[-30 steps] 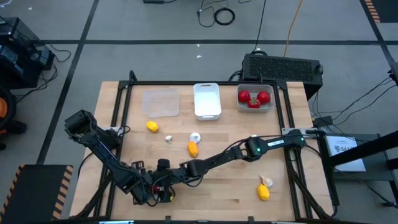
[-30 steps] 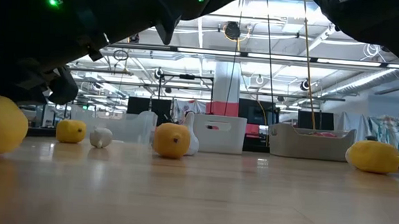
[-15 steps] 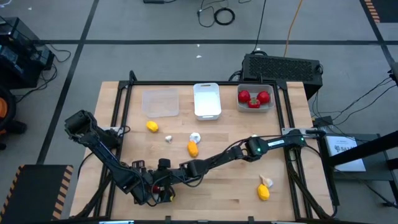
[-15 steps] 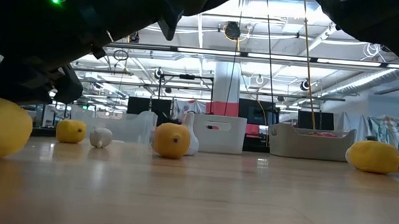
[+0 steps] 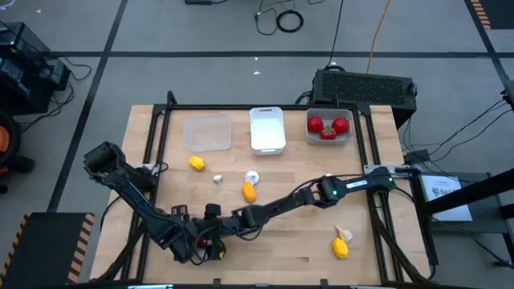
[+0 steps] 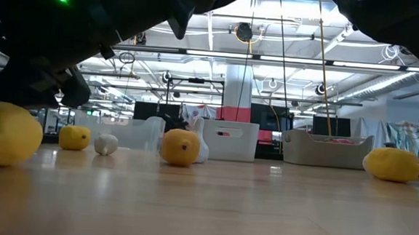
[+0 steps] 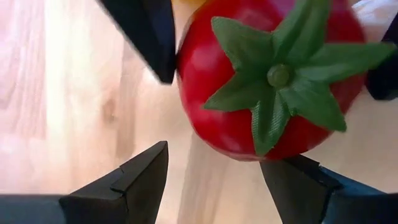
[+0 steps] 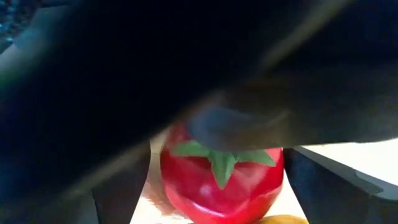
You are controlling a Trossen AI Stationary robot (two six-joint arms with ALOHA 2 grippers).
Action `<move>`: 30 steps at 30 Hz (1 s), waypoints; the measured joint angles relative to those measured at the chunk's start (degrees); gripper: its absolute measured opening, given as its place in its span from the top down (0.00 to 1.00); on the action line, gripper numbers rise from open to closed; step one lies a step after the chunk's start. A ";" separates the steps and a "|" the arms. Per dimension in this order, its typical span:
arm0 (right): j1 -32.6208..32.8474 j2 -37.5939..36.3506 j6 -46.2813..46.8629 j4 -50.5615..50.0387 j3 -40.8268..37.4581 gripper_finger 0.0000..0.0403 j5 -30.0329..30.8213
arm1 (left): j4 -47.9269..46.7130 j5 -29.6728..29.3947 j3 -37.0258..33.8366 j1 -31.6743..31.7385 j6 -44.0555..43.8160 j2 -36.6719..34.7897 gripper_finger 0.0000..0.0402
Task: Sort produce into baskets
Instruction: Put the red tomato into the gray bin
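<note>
A red tomato (image 7: pixel 249 81) with a green top sits near the table's front left, top up. My right gripper (image 8: pixel 221 186) reaches in slanting from the right and is open around the tomato (image 8: pixel 217 180). My left gripper (image 7: pixel 214 155) hangs straight above it, pointing down, open, its fingers clear of the fruit. In the high view both grippers, left (image 5: pixel 193 243) and right (image 5: pixel 217 231), crowd together and hide the tomato. A lemon (image 6: pixel 3 134) lies on the table right beside them. A lidless grey basket (image 5: pixel 350 132) at the back right holds three tomatoes. My right gripper has the tomato between its two open fingers (image 7: pixel 149 37), one at each opposite side (image 7: pixel 186 68) at its widest part. The fingers come slanting down from the table's right. The tomato stands upright, green top up; whether its underside is on the table I cannot tell.
A clear basket (image 5: pixel 208 132) and a white basket (image 5: pixel 267 128) stand at the back. Loose on the table: a lemon (image 5: pixel 196 163), garlic (image 5: pixel 218 179), garlic (image 5: pixel 252 177), a lemon (image 5: pixel 249 192), and at the front right garlic (image 5: pixel 344 234) and a lemon (image 5: pixel 340 249).
The lemon beside the grippers has rolled a little toward the table's right. Both grippers have stayed where they were.
</note>
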 joint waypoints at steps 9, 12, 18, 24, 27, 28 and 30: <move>-0.45 0.17 0.06 0.63 -0.09 0.21 0.04 | -9.29 6.68 0.59 0.19 -1.50 -0.46 0.36; -0.45 0.17 -0.12 0.66 -0.09 0.21 0.04 | -11.77 8.56 0.59 0.23 -2.67 -0.44 0.36; -0.43 0.17 -0.37 0.72 -0.09 0.21 -0.02 | -18.49 11.76 0.49 0.21 -4.81 -0.37 0.36; -0.45 0.17 -0.55 0.74 -0.07 0.21 -0.06 | -27.93 12.54 0.33 0.19 -6.37 -1.51 0.36; -0.52 0.20 -0.59 0.74 -0.07 0.21 -0.10 | -27.93 12.39 0.33 0.15 -6.46 -3.76 0.36; -0.54 0.20 -0.59 0.74 -0.05 0.21 -0.13 | -27.98 11.98 0.33 0.12 -6.95 -4.72 0.36; -0.55 0.20 -0.60 0.74 -0.04 0.21 -0.17 | -28.06 10.44 0.33 0.12 -8.12 -6.72 0.36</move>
